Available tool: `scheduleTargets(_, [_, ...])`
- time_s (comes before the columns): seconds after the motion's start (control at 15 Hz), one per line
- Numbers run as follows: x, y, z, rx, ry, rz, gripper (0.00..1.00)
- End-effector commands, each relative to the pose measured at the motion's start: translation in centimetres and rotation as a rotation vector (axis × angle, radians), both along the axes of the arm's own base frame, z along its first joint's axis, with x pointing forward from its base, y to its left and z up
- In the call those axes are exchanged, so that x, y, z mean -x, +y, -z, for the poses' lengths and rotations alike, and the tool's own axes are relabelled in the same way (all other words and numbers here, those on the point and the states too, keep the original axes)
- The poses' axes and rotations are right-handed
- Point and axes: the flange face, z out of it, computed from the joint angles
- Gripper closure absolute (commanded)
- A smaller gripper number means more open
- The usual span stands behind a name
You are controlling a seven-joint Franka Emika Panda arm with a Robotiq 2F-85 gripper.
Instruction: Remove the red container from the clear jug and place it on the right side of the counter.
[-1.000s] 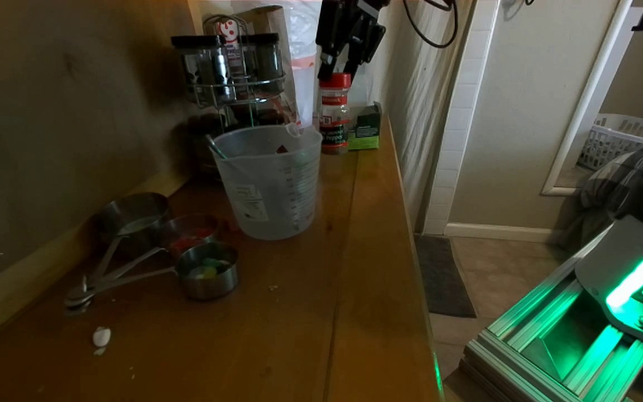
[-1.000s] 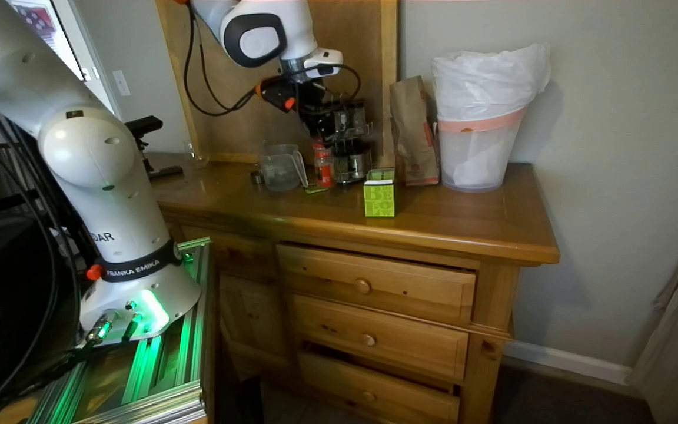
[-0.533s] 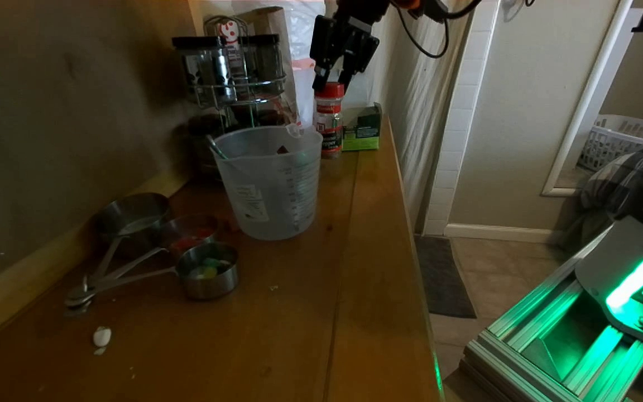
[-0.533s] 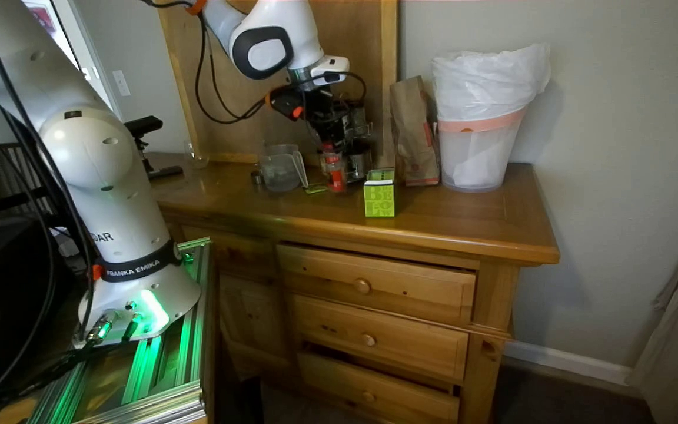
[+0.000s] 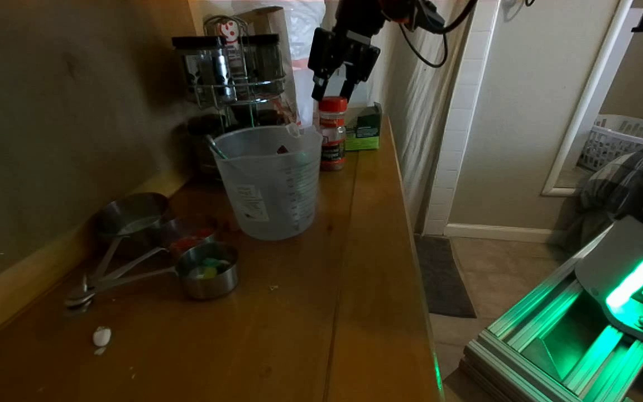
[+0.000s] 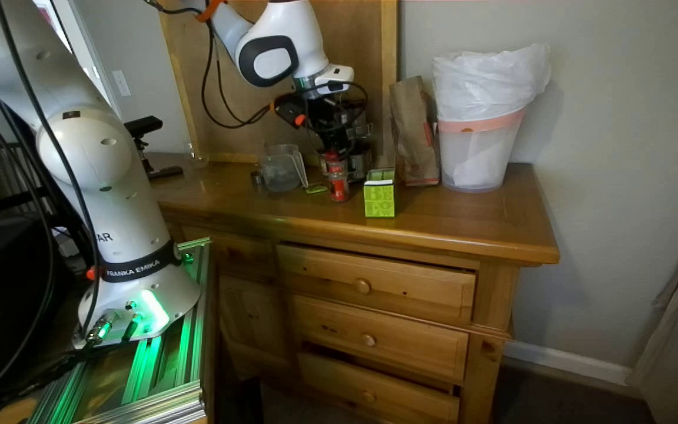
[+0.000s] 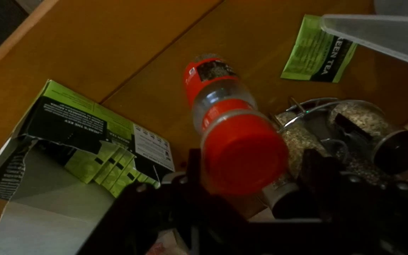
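The red container (image 5: pixel 332 134), a slim clear bottle with a red lid and red label, stands upright on the brown wooden counter (image 5: pixel 377 312), outside the jug. It also shows in an exterior view (image 6: pixel 339 182) and in the wrist view (image 7: pixel 244 152). The clear jug (image 5: pixel 265 195) stands apart from it on the counter, also in an exterior view (image 6: pixel 282 174); its handle shows in the wrist view (image 7: pixel 377 32). My gripper (image 5: pixel 332 95) is right above the lid, also in the wrist view (image 7: pixel 252 152). Its fingers are apart, with a visible gap between lid and one finger.
A green tea box (image 6: pixel 379 197) stands beside the container. A wire rack with jars (image 5: pixel 235 72) is behind. A paper bag (image 6: pixel 414 132) and a white bin (image 6: pixel 477 147) stand farther right. Metal measuring cups (image 5: pixel 207 271) lie beside the jug. A green packet (image 7: pixel 317 51) lies flat.
The container has moved with my gripper, away from the rack and toward the counter's front and the tea box. The gripper is now slightly higher on the lid, its fingers spread off it.
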Motion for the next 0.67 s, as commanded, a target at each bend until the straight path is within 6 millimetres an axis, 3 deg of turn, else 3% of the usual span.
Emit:
scheduleTargets(0.0, [-0.7,0.2,-1.1,-0.002,-0.011,0.03,0.0])
scheduleTargets(0.13, [-0.2,0.4,-2.6,-0.005,-0.042,0.027,0.0])
scheduleTargets(0.47, [2.8,0.7,-9.0,0.036,-0.245,-0.006,0.0])
scheduleTargets(0.53, [0.7,1.1,-6.8,0.019,-0.167,-0.007,0.0])
scheduleTargets(0.6, [1.3,1.2,-8.1,0.021,-0.2,-0.013,0.0])
